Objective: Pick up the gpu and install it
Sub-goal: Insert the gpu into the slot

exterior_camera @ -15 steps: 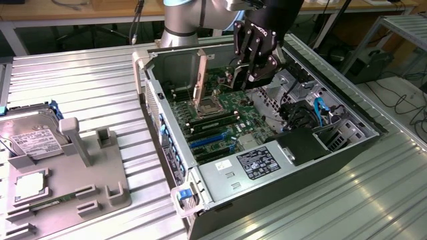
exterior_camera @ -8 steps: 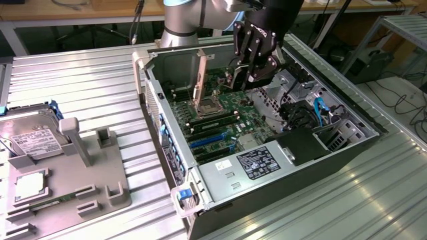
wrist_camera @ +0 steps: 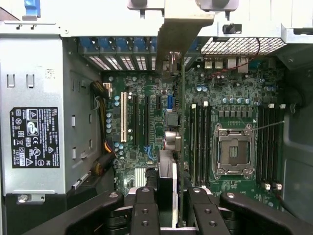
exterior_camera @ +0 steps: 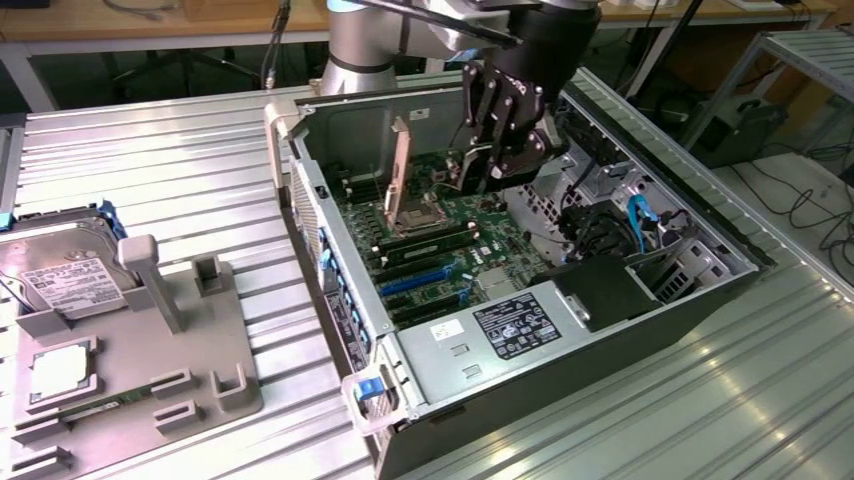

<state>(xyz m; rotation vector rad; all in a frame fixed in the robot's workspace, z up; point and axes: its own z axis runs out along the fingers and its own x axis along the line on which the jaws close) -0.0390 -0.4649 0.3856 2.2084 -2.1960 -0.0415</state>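
The gripper (wrist_camera: 168,198) is partly closed, pinching the gpu (wrist_camera: 183,32) over the green board (wrist_camera: 230,98); the black label (wrist_camera: 34,137) has tiny white writing I cannot read.

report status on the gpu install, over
Gripper over open case, jaws shut on gpu. Gpu edge-on above motherboard, not seated. Memory sticks close alongside it.

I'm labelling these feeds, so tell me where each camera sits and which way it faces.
Exterior view: raised, off the arm, looking down into the open computer case; arm and gripper show.
Wrist view: on the wrist, looking past its fingers, along the held gpu, at the motherboard.
Shared: motherboard, power supply label.
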